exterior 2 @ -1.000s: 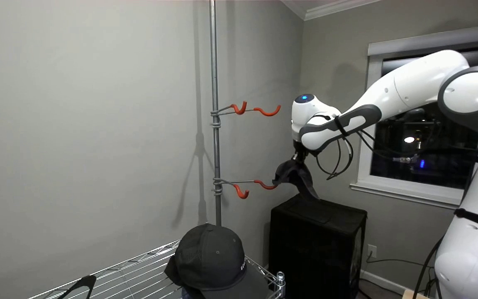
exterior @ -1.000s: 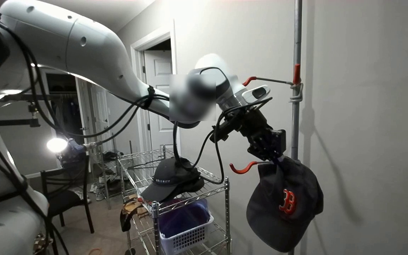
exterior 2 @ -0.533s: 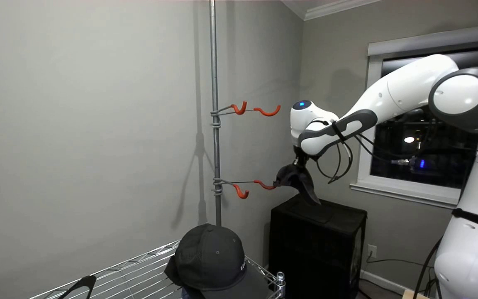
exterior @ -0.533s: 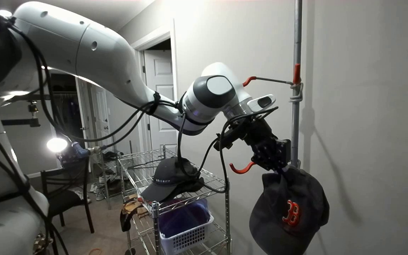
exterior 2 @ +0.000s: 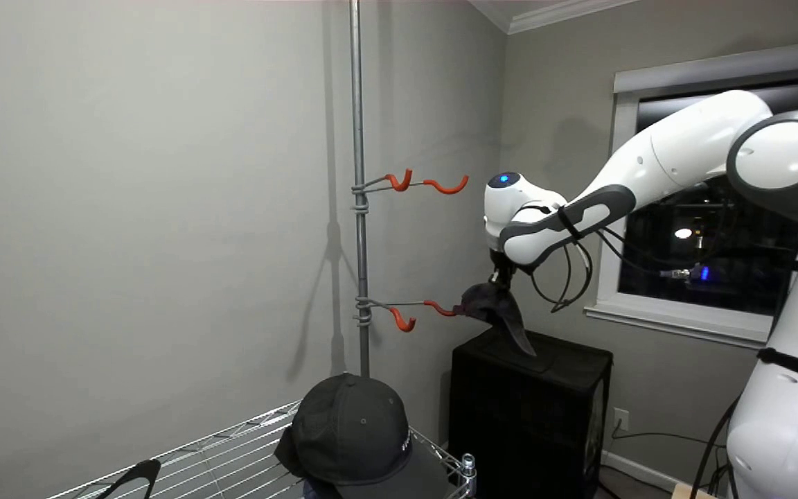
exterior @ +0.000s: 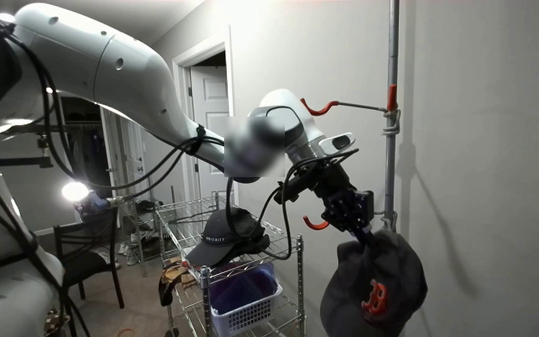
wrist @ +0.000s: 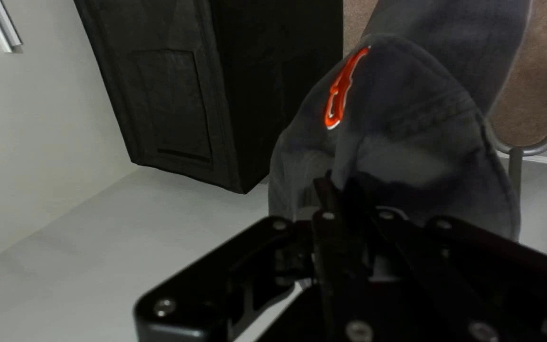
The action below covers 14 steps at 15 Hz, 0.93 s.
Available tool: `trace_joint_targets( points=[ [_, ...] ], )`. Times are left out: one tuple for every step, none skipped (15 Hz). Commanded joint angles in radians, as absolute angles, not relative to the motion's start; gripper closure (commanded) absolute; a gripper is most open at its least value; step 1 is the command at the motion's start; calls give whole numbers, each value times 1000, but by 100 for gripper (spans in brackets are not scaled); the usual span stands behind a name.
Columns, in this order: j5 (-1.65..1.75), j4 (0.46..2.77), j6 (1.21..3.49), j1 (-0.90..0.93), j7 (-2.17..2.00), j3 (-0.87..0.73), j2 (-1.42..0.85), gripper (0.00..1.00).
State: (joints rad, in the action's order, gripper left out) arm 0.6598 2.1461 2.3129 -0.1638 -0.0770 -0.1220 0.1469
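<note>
My gripper [exterior: 364, 232] holds the crown of a dark cap [exterior: 400, 276] with a red B logo. The cap hangs below the fingers, brim down, in mid-air. In the wrist view the cap [wrist: 411, 142] fills the space ahead of the gripper [wrist: 342, 190], its cloth pinched between the fingertips. In an exterior view the cap's left edge [exterior 2: 489, 305] overlaps the tip of a lower red hook [exterior 2: 439, 309]; I cannot tell whether they touch. The other lower hook is partly hidden behind the gripper in an exterior view.
A grey pole [exterior 2: 360, 242] carries red-tipped hooks at two heights, including upper hooks [exterior 2: 446, 186]. A black box [exterior 2: 530, 416] stands below the held cap. A wire shelf [exterior: 251, 264] bears another dark cap [exterior: 222, 234], with a white basket [exterior: 246, 316] beneath. Cables hang from the arm.
The arm and held cap have moved lower in both exterior views. The cap first shifted away from the arm's base, then slightly back. The grip has begun to open but still holds it.
</note>
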Motion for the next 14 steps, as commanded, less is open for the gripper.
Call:
trace_joint_targets(
  points=[
    [668, 2219, 2314, -153, -37, -113, 212, 59],
    [667, 2229, 2312, -150, -35, -111, 220, 51],
    [666, 2241, 2310, -148, -32, -109, 234, 45],
    [665, 2252, 2310, -146, -29, -107, 245, 40],
    [667, 2267, 2310, -144, -27, -104, 263, 33],
    [667, 2279, 2309, -141, -24, -101, 278, 27],
    [665, 2296, 2309, -136, -23, -96, 300, 19],
    [661, 2311, 2308, -131, -18, -90, 319, 14],
    [655, 2333, 2308, -124, -11, -81, 345, 8],
    [655, 2350, 2306, -119, -9, -72, 367, 2],
    [646, 2371, 2304, -108, -3, -63, 392, 0],
    [640, 2387, 2303, -99, 0, -56, 413, 0],
    [624, 2413, 2300, -83, 10, -48, 442, 0],
    [616, 2433, 2297, -72, 14, -39, 465, 0]
  ],
)
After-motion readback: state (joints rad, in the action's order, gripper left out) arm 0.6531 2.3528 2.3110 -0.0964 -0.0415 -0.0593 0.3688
